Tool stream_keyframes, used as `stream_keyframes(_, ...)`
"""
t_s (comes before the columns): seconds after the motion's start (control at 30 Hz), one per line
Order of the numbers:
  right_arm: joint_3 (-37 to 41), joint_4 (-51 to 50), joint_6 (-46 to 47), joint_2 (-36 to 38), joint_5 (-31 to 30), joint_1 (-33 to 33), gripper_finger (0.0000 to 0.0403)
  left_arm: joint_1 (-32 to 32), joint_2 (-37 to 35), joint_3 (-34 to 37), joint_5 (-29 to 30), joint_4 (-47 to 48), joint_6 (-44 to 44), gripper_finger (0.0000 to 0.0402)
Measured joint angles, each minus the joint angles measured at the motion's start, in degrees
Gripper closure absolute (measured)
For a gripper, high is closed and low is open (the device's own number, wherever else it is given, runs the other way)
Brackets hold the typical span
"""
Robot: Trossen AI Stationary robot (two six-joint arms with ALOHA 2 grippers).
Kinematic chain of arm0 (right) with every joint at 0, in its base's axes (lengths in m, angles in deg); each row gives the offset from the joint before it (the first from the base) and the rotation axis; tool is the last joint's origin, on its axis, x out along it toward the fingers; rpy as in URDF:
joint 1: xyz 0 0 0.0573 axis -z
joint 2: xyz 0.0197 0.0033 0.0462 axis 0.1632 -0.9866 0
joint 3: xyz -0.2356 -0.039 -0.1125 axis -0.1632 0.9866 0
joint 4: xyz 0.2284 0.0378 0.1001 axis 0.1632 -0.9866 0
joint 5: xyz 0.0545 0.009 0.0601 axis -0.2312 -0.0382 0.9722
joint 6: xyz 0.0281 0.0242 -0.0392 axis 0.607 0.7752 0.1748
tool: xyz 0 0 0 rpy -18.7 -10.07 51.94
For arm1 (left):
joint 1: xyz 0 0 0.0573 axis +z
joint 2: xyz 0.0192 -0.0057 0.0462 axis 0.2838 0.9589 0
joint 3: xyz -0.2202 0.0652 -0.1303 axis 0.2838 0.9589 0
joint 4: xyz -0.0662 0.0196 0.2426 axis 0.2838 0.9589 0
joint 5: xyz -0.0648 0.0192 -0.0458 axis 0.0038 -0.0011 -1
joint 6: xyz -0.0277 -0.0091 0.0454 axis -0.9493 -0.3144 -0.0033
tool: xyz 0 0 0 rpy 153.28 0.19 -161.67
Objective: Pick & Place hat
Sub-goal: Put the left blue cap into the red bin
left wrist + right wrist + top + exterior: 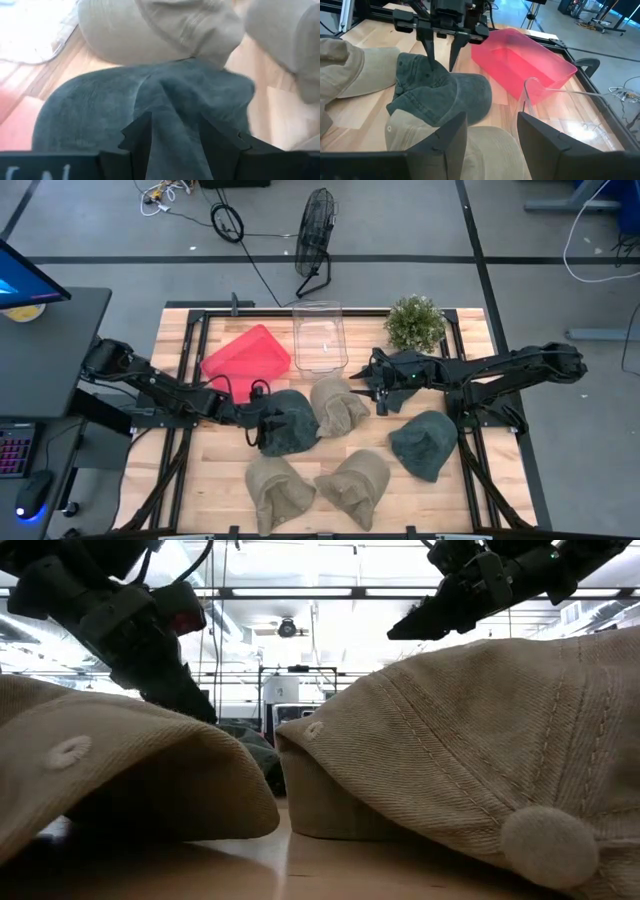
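- High view: the left gripper (pixel 262 423) sits on the dark green hat (pixel 290 421) near the middle of the frame, just below the red bin (pixel 246 354) and the clear bin (pixel 319 336). The right gripper (pixel 380 396) hangs over the tan hat (pixel 338 406) right next to it. Two more tan hats and another green one are along the bottom and right.
- Low view: two tan hats fill the front, so the green hat is mostly hidden. Both arms come in from the top corners.
- Left wrist view: the fingers (pixel 137 137) are spread with a ridge of green cloth (pixel 170 125) bunched between them, not pinched yet from what I can see.
- Right wrist view: the right gripper's own fingers (pixel 447 135) are parted and holding nothing, above the tan hat.
- Risk, I'd guess: it only catches a thin fold, so the hat slips on the lift, or it drags the touching tan hat along.
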Motion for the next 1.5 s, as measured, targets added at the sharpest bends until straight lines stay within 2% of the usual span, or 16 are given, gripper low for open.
stream_keyframes(0.13,0.0,-0.7,0.0,0.0,0.0,0.0,0.0225,0.1,2.4,0.1,0.0,1.4,0.0,0.0215)
stream_keyframes(0.23,0.0,-1.1,0.0,0.0,0.0,0.0,0.0225,0.0,4.0,0.0,0.9,0.9,0.1,0.0216)
stream_keyframes(0.33,0.0,-1.7,0.0,0.0,0.0,0.0,0.0225,0.0,4.8,0.0,4.0,1.0,0.3,0.0247)
stream_keyframes(0.53,0.0,-2.2,0.0,0.0,0.0,0.0,0.0225,0.1,4.7,0.0,6.2,-0.2,1.2,0.0382)
stream_keyframes(0.8,0.0,-2.5,0.0,0.0,0.0,0.0,0.0225,-1.4,0.4,-3.9,6.0,1.0,4.8,0.0393)
stream_keyframes(0.93,0.0,-2.8,0.1,0.0,0.0,0.0,0.0225,-2.3,-3.7,-9.2,8.7,12.5,7.9,0.0394)
stream_keyframes(1.1,0.1,-2.9,0.0,0.0,0.0,0.0,0.0225,-1.1,-8.3,-17.8,12.3,37.3,7.3,0.0389)
stream_keyframes(1.23,0.1,-2.9,-0.2,0.0,0.0,0.0,0.0225,1.6,-10.0,-24.1,15.7,53.1,8.2,0.0393)
stream_keyframes(1.37,0.1,-2.8,-0.2,0.0,0.0,0.0,0.0225,6.1,-10.4,-29.2,17.9,63.3,11.3,0.039)
stream_keyframes(1.5,0.1,-2.6,-0.2,0.0,0.1,0.0,0.0225,12.8,-10.4,-31.5,18.0,70.1,19.6,0.0389)
